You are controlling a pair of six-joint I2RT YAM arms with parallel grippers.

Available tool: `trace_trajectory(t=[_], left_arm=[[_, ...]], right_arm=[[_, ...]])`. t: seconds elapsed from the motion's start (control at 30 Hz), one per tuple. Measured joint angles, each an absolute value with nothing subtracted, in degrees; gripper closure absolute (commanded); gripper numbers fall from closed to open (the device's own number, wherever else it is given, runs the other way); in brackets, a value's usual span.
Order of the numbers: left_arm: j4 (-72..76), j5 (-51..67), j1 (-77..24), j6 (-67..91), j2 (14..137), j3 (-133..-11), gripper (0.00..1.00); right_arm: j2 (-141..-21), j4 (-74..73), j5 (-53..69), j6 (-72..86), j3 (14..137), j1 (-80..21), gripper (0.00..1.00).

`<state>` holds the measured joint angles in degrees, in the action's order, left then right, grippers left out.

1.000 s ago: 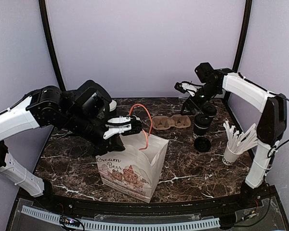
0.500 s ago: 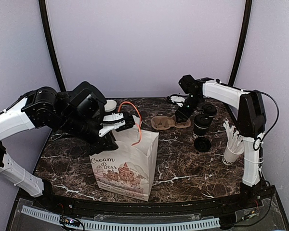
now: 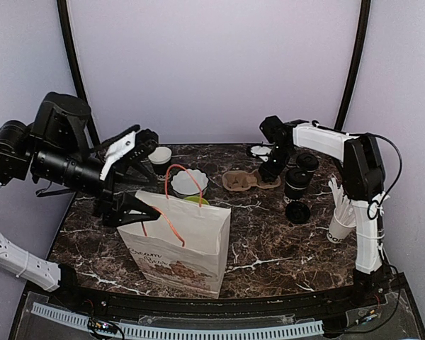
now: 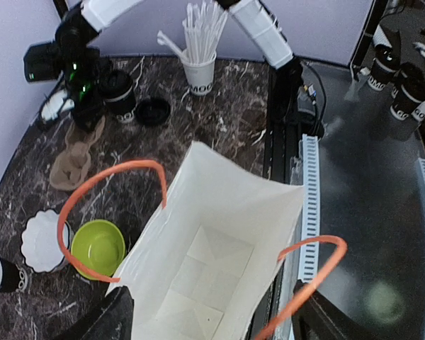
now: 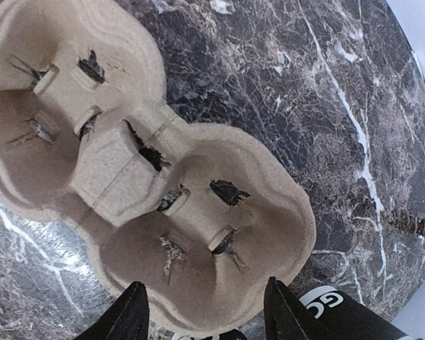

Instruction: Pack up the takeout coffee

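My left gripper (image 3: 145, 173) is wide open and empty over the paper bag (image 3: 184, 241). My right gripper (image 5: 202, 315) is half open at the cup carrier (image 5: 198, 241) edge; whether it grips, I cannot tell.

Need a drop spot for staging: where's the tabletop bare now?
Widest bare patch: front right of the table, between the paper bag and the cup of white sticks, in front of the black lid. Crowded: back right, where pulp carrier and black cups cluster; green bowl and white dish sit behind the bag.
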<state>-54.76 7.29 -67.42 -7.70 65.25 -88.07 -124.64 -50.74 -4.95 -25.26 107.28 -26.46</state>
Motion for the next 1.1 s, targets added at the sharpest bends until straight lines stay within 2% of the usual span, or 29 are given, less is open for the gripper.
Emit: trace_trajectory(t=[0.1, 0.27, 0.37, 0.67, 0.9, 1.0, 1.1], left_arm=[[-52.4, 8.6, -67.4, -7.8, 62.8, -89.3, 0.2], [-49.0, 5.1, -67.4, -8.5, 60.2, -89.8, 0.2], [-46.5, 0.8, -67.4, -9.5, 59.0, -89.4, 0.16], [-35.0, -15.2, -67.4, -13.1, 50.5, -82.4, 0.05], [-33.1, -26.4, -67.3, -13.8, 50.7, -83.7, 0.01], [-35.6, -26.4, -64.5, -13.2, 54.2, -87.6, 0.01], [-39.4, -22.0, -56.5, -12.1, 59.0, -92.4, 0.01]], right_arm=[[-126.0, -50.2, -6.3, -25.8, 107.3, -26.5, 0.47], [-127.4, -50.1, -7.6, -27.3, 107.2, -26.7, 0.68], [-127.4, -50.2, -7.5, -28.6, 107.0, -27.1, 0.72], [-127.4, -54.9, -1.3, -31.2, 105.5, -30.2, 0.73], [-126.1, -58.8, 2.8, -31.5, 105.0, -33.1, 0.73], [-124.2, -59.7, 3.5, -31.5, 102.6, -33.8, 0.73], [-121.4, -60.5, 4.4, -31.5, 98.3, -34.3, 0.73]])
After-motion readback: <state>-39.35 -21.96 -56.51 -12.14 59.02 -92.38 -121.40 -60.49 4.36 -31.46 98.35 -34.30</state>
